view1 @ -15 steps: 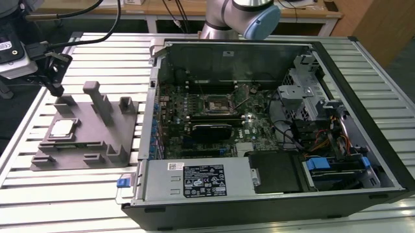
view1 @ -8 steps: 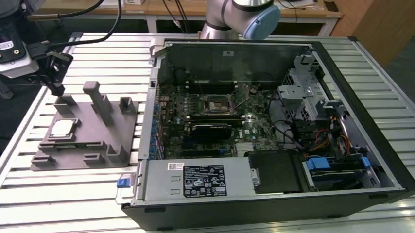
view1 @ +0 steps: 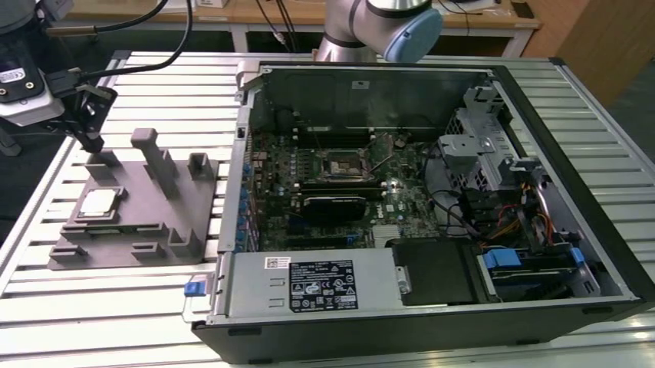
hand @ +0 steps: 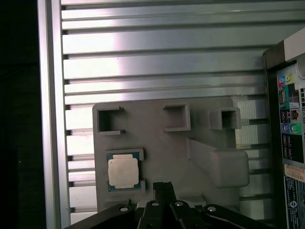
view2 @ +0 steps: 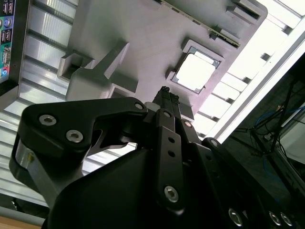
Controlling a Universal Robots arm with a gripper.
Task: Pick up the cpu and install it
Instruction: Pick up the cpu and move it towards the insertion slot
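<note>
Tool (view1: 93,142) seen pinched shut, nothing gripped, held above grey fixture (view1: 153,211). Cpu (view1: 100,202) seated in fixture recess near tool tips, untouched. Open computer case (view1: 389,92) farther off.

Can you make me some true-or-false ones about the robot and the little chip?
1. The cpu lies in the grey fixture. True.
2. The gripper is holding the cpu. False: it is shut on nothing and hangs over the fixture, apart from the cpu.
3. The computer case is closed up. False: its side is open and the motherboard shows.
4. The fixture sits at the exterior view's left of the case. True.
</note>
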